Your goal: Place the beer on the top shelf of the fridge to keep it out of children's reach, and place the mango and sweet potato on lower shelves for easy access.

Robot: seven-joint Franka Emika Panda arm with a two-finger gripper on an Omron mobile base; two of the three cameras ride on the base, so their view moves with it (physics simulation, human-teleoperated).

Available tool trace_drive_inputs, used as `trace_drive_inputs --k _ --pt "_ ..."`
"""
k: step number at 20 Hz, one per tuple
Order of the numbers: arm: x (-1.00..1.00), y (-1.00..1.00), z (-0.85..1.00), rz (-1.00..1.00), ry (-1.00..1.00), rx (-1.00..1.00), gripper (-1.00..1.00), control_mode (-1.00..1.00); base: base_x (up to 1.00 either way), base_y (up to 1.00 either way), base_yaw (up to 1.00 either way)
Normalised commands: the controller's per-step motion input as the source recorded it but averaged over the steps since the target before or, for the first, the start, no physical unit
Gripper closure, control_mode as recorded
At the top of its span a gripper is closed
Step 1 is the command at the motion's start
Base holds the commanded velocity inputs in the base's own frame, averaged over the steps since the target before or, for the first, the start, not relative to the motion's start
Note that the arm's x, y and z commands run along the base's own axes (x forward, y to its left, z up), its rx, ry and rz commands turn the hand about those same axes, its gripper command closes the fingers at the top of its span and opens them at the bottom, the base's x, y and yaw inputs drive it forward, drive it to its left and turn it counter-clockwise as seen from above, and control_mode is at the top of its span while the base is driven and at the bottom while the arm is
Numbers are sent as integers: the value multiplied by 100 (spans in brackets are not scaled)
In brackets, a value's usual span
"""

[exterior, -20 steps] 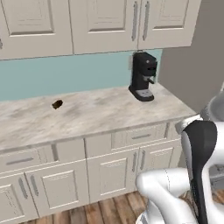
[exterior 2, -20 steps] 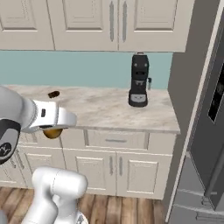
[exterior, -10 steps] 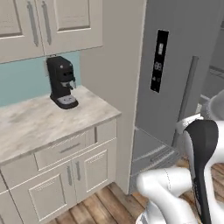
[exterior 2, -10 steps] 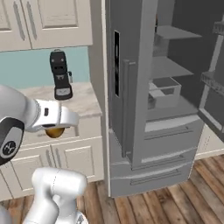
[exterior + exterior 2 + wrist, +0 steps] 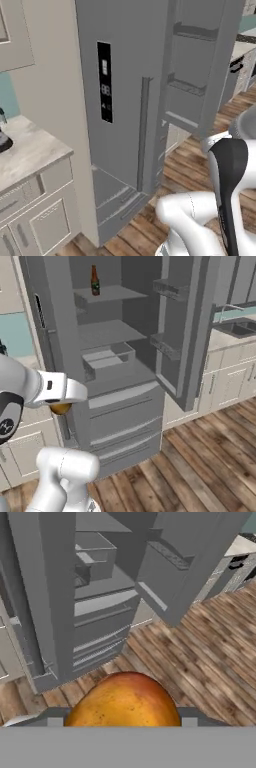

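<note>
My gripper (image 5: 125, 718) is shut on the mango (image 5: 125, 699), a round orange-yellow fruit that bulges up at the bottom of the hand view. In the right base view the mango (image 5: 61, 407) peeks out under the white hand, left of the fridge (image 5: 115, 391). The fridge's right door (image 5: 182, 331) stands open. The beer (image 5: 94, 280) stands upright on the top shelf (image 5: 115, 293), at its left. Below it lie the lower shelves (image 5: 107, 332) and a grey bin (image 5: 107, 356). The sweet potato is out of view.
The fridge's left door (image 5: 120, 75) is open too, with a dark panel and a bar handle. A marble counter (image 5: 25, 150) runs to its left. Beyond the open right door is a counter with a sink (image 5: 235, 331). Wood floor (image 5: 200, 456) lies before the fridge.
The whole picture has swung from the counter with the coffee machine to the open fridge, so the camera moved. The mango stays in my gripper.
</note>
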Motion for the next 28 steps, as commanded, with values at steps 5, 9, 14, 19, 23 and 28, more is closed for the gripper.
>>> trace_drive_inputs --k 5,9,14,19,23,28 --pt "0 0 0 0 0 0 100 100 69 -79 -13" --pt "0 0 0 0 0 0 100 100 80 -62 4" --pt "0 0 0 0 0 0 100 100 57 -47 26" --pt "0 0 0 0 0 0 100 100 27 -5 37" --pt "0 0 0 0 0 0 100 100 24 0 42" --pt "0 0 0 0 0 0 100 100 55 -1 42"
